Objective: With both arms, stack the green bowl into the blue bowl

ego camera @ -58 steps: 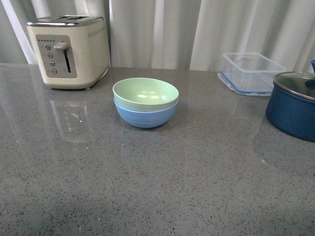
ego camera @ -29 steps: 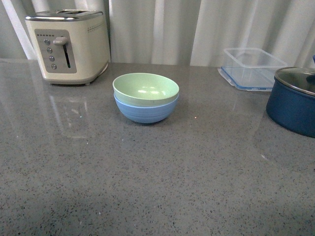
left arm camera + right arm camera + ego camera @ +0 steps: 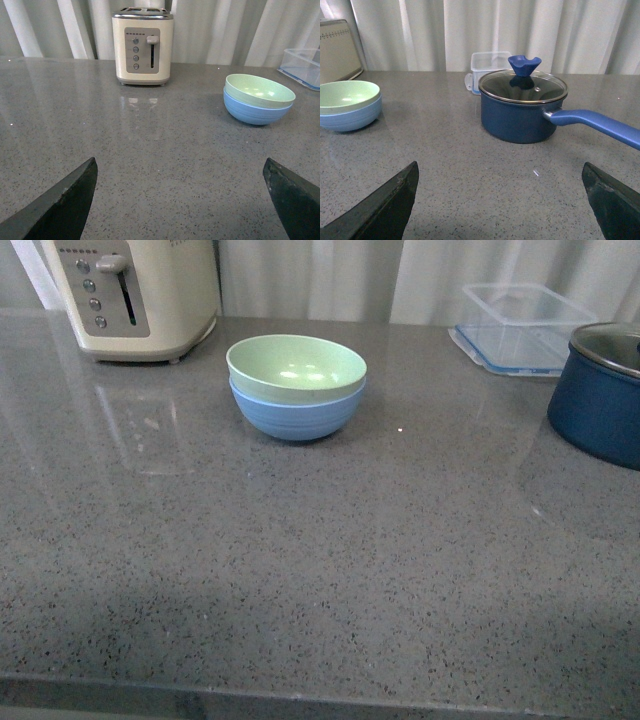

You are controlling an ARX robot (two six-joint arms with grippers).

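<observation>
The pale green bowl sits nested inside the sky-blue bowl on the grey counter, behind the centre in the front view. Neither arm shows in that view. The same stack appears in the left wrist view as green bowl in blue bowl, well away from my left gripper, which is open with only bare counter between its fingers. In the right wrist view the green bowl rests in the blue bowl far off to one side of my open right gripper.
A cream toaster stands at the back left. A clear plastic container sits on its lid at the back right. A dark navy lidded pot is at the right edge, its long handle sticking out. The counter's front edge shows.
The front view has tilted downward: the bowls, toaster and pot have all shifted up in the picture and the counter's front edge has come into sight. The bowls themselves have not moved.
</observation>
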